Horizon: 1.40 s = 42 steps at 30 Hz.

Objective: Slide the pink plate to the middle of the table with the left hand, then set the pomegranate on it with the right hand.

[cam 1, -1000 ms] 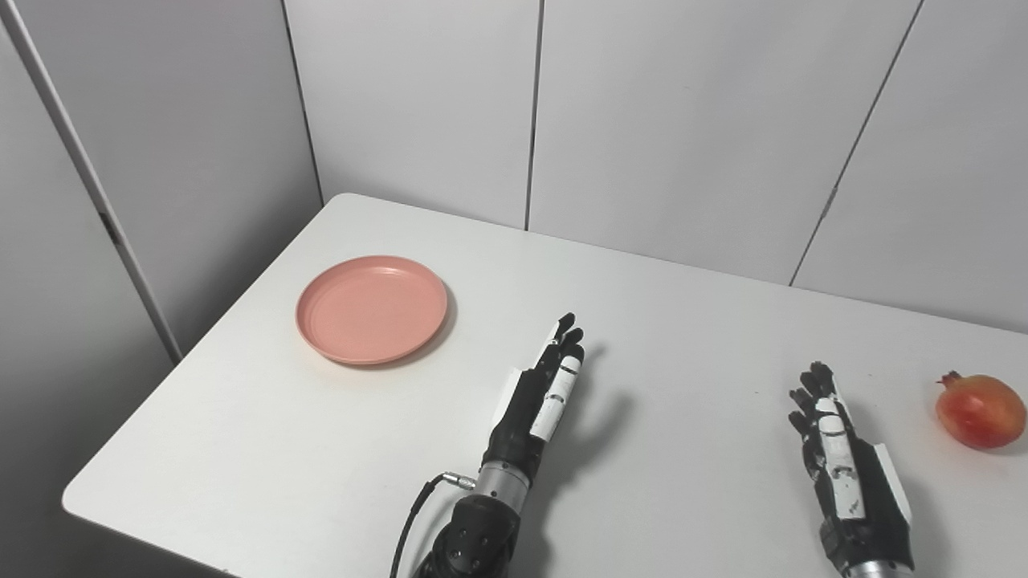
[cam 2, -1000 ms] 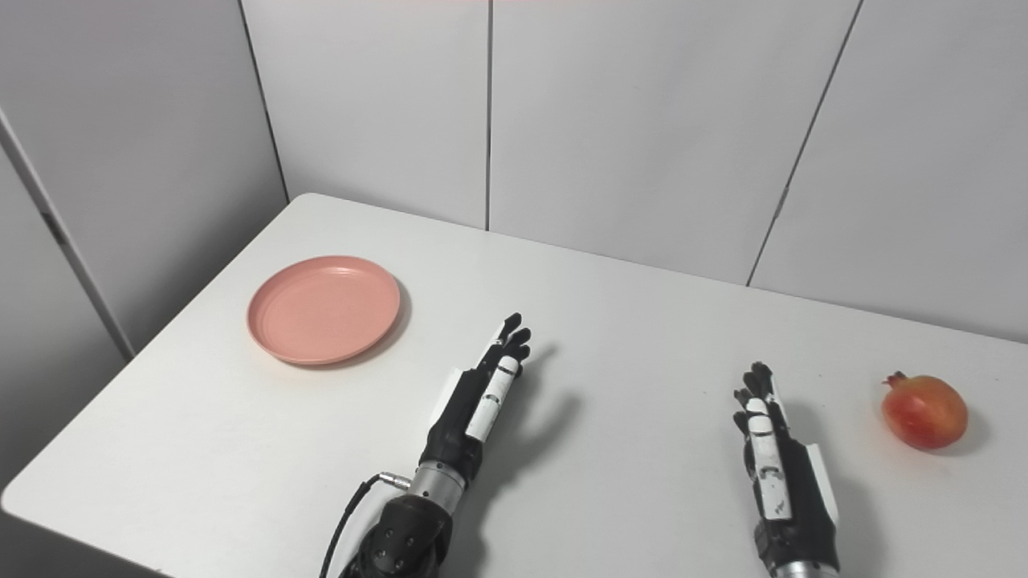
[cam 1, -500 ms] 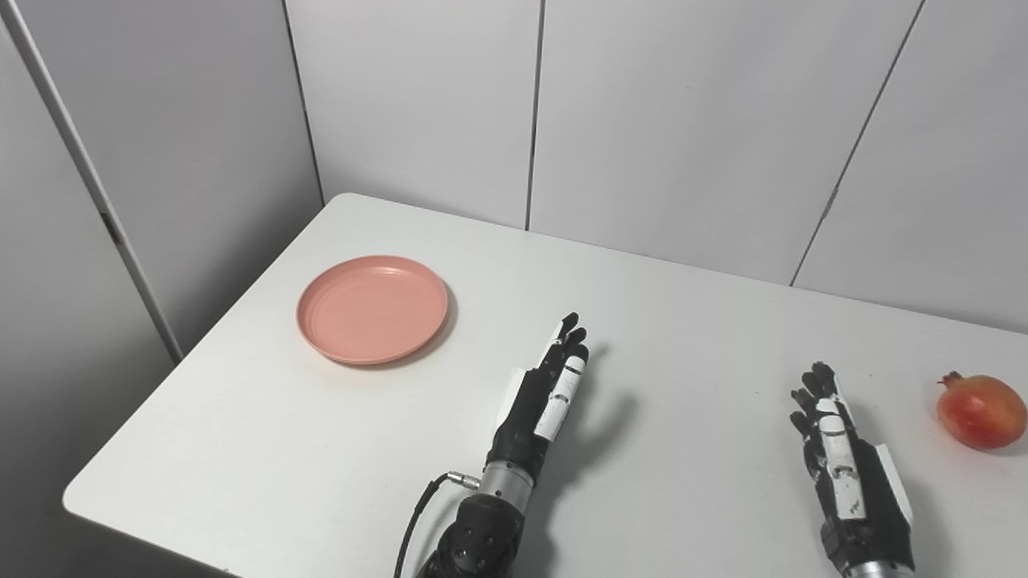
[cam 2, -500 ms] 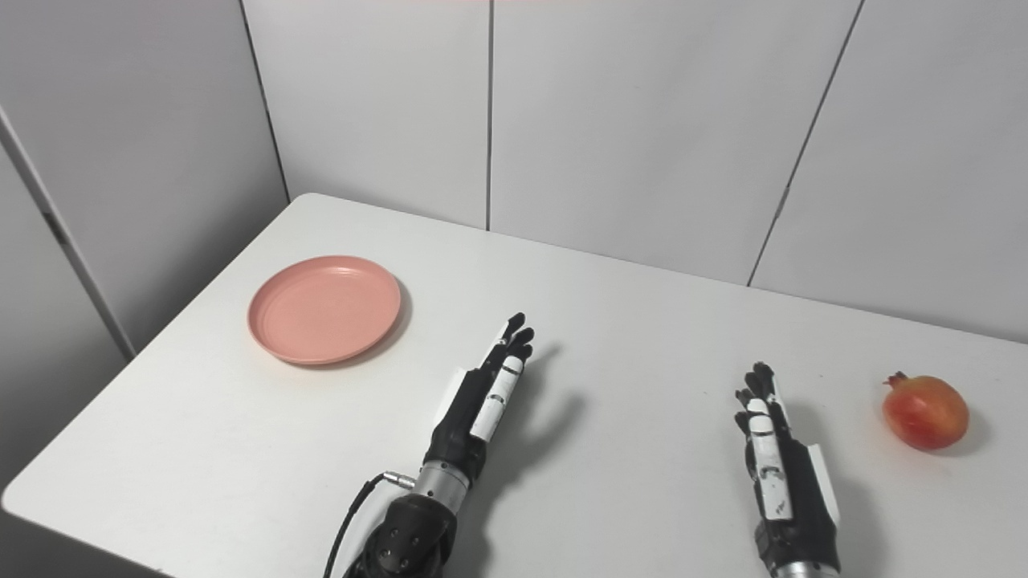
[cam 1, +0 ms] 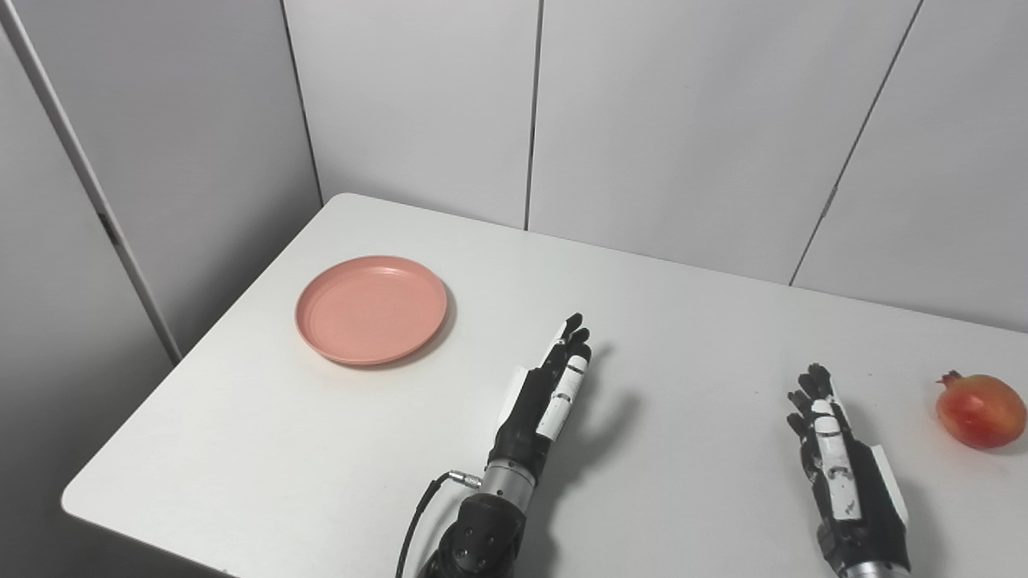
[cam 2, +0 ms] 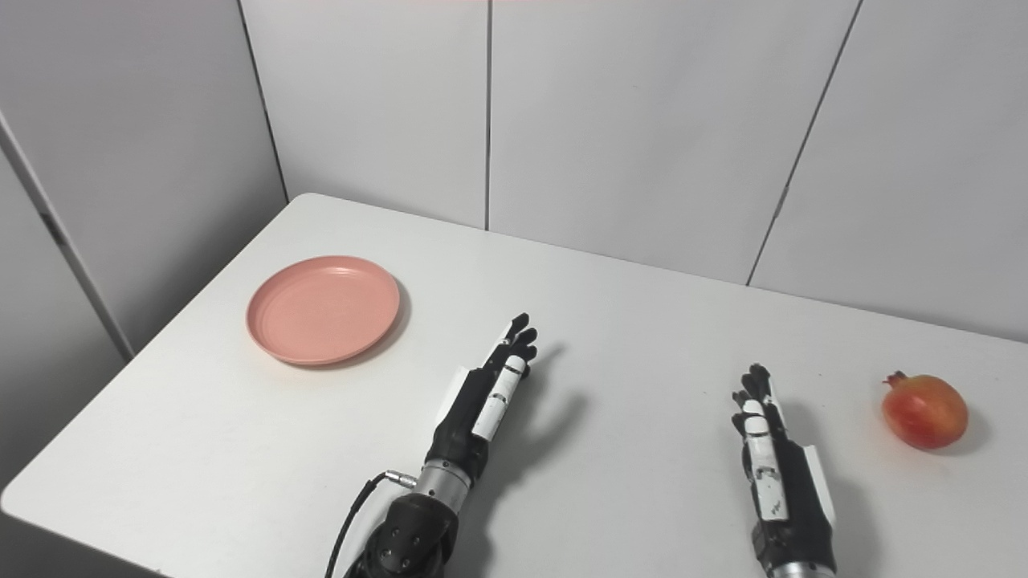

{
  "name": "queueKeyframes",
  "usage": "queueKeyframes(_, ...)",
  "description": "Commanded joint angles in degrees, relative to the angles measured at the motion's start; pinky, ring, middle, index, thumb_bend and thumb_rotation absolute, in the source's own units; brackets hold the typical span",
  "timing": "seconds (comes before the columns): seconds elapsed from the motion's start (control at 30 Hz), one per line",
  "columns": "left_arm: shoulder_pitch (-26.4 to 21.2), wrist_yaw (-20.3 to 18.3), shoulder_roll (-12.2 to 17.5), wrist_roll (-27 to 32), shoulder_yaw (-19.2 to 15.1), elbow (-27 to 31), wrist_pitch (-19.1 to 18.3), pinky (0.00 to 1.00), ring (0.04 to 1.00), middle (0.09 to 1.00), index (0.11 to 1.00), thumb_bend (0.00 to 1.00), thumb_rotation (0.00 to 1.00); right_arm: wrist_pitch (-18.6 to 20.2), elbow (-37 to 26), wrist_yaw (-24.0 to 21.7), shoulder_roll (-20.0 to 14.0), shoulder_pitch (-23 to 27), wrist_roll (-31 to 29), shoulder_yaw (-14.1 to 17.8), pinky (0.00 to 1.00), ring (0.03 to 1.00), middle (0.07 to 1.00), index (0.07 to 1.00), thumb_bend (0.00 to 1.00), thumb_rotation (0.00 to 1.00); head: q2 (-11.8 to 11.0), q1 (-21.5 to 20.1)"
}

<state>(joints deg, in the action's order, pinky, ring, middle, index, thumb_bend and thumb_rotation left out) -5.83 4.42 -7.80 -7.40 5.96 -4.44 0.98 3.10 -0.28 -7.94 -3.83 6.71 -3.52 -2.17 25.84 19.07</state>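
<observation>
A round pink plate (cam 1: 371, 309) lies empty on the left part of the white table (cam 1: 691, 321). A red pomegranate (cam 1: 980, 410) sits near the table's right edge. My left hand (cam 1: 548, 396) is open, fingers stretched, held over the table's middle front, well right of the plate and apart from it. My right hand (cam 1: 841, 470) is open and empty, low at the front right, left of the pomegranate and not touching it. The same scene shows in the right eye view, with the plate (cam 2: 323, 309) and pomegranate (cam 2: 924, 410).
Grey wall panels (cam 1: 658, 120) stand behind and left of the table. The table's left corner edge (cam 1: 72, 502) is near the front. A black cable (cam 1: 418, 514) loops from my left wrist.
My left hand has crept slightly to the right. My right hand has shifted very slightly. The plate and pomegranate have not moved.
</observation>
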Motion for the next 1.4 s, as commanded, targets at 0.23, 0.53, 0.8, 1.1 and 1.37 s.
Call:
queueKeyframes(0.23, -3.02, -0.78, 1.16, -1.25, 0.90, 4.78, 1.05, 0.90, 0.929, 0.946, 0.932, 0.43, 1.00, -2.33, -1.15, 0.21, 0.65, 1.87, -0.54, 0.23, 1.00, 1.000, 1.000, 1.000, 0.10, 1.00, 0.23, 0.49)
queueKeyframes(0.53, -5.27, -1.05, 2.20, -0.82, -0.65, 8.79, -0.51, 0.90, 0.919, 0.943, 0.938, 0.42, 1.00, -3.72, -0.08, -0.02, 0.37, 2.07, -0.26, 0.16, 1.00, 1.000, 1.000, 1.000, 0.10, 1.00, 0.12, 0.70)
queueKeyframes(0.8, -7.54, -1.44, 3.87, 0.43, -2.24, 10.08, -1.12, 0.90, 0.925, 0.947, 0.938, 0.44, 1.00, -3.79, -0.16, 0.07, 0.52, 2.02, -0.29, 0.18, 1.00, 1.000, 1.000, 1.000, 0.10, 1.00, 0.08, 1.09)
queueKeyframes(1.1, -10.72, -1.16, 5.79, 2.02, -5.39, 12.42, -2.09, 0.90, 0.915, 0.940, 0.934, 0.42, 1.00, -3.55, 0.21, -0.34, 0.39, 2.12, -0.98, 0.38, 1.00, 1.000, 1.000, 1.000, 0.10, 1.00, -0.15, 1.51)
queueKeyframes(1.37, -13.41, -0.97, 8.51, 3.82, -8.97, 11.69, -1.40, 0.93, 0.935, 0.955, 0.943, 0.42, 1.00, -3.67, 0.26, -0.76, -0.06, 2.11, -1.08, 0.38, 1.00, 1.000, 1.000, 1.000, 0.11, 1.00, -0.20, 1.89)
